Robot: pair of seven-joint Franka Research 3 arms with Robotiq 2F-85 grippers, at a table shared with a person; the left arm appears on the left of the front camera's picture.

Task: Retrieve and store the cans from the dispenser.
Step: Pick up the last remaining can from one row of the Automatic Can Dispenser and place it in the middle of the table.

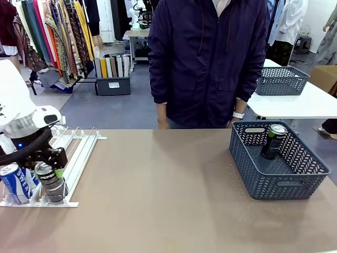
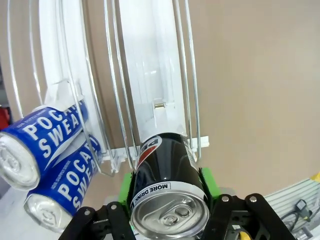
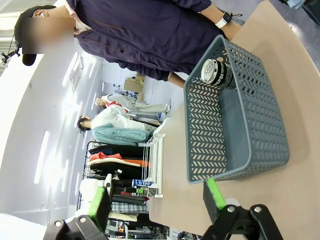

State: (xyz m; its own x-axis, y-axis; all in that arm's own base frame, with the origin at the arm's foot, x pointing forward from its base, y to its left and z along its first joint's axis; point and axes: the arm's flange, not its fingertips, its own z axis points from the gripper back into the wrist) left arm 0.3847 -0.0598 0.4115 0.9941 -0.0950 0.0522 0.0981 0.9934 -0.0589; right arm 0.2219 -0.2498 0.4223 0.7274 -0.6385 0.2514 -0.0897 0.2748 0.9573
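1. Pinching the dark can (image 2: 165,165) at the dispenser's (image 2: 150,65) stop end, our left gripper (image 2: 166,186) was mid-retrieval.
2. Our right gripper (image 3: 156,197) stood spread, empty.
3. Next, we judged: lift clear toward the basket (image 1: 274,184), well apart from the dispenser.

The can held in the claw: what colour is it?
Small cylindrical can is glossy black, silver-topped; clearest in left wrist view.
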